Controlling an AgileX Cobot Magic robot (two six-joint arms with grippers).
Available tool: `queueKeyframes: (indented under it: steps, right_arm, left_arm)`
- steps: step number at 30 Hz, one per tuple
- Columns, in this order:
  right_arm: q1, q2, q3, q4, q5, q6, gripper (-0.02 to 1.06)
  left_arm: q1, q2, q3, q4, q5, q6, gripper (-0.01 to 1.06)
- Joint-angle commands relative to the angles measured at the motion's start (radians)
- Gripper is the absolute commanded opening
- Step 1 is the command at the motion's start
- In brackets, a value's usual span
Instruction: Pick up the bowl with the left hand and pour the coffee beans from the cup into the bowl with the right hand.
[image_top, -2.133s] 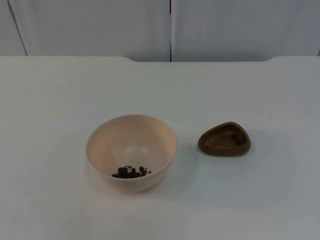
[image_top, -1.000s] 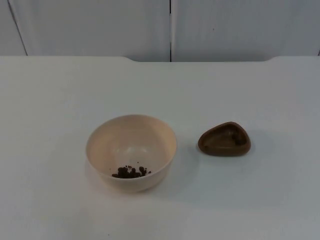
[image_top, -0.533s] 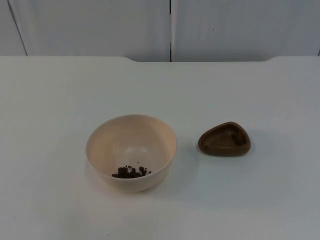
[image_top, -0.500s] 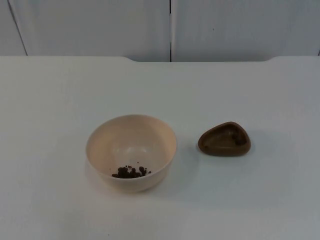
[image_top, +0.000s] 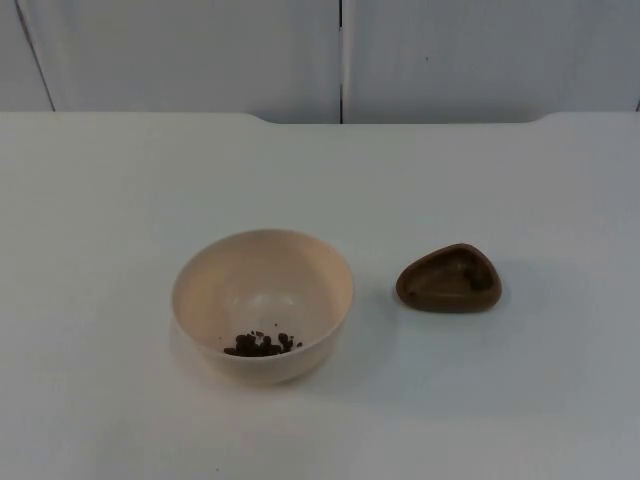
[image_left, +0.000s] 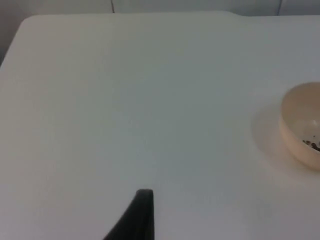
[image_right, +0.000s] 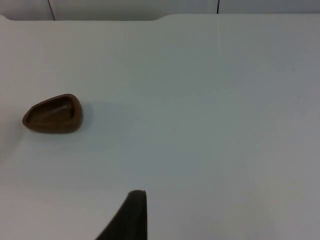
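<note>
White table top (image_top: 120, 200) is stretching back to a grey partition wall (image_top: 200, 50). On it a cream bowl (image_top: 262, 305) is sitting upright with coffee beans (image_top: 262, 344) lying inside, and a small brown cup (image_top: 449, 279) is resting just beside it, apart. Left gripper fingertip (image_left: 140, 215) and right gripper fingertip (image_right: 131, 215) are hanging above bare table, holding nothing; how far either is opened I cannot tell.

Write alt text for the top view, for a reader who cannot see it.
A cream bowl with a few coffee beans at its bottom stands on a white table. An empty, brown, rounded-triangular cup sits apart to its right, and a grey partition wall runs behind.
</note>
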Motion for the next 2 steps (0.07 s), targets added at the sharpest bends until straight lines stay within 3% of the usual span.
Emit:
queueKeyframes:
  steps: [1,2]
  right_arm:
    - [-0.007,-0.003,0.002,0.001,-0.006,0.007,1.05]
    - [-0.007,-0.003,0.002,0.001,-0.006,0.007,1.05]
  left_arm:
    - [0.020,-0.005,0.004,-0.007,-0.001,-0.004,1.05]
    - [0.038,-0.005,0.004,-0.007,-0.001,-0.004,1.05]
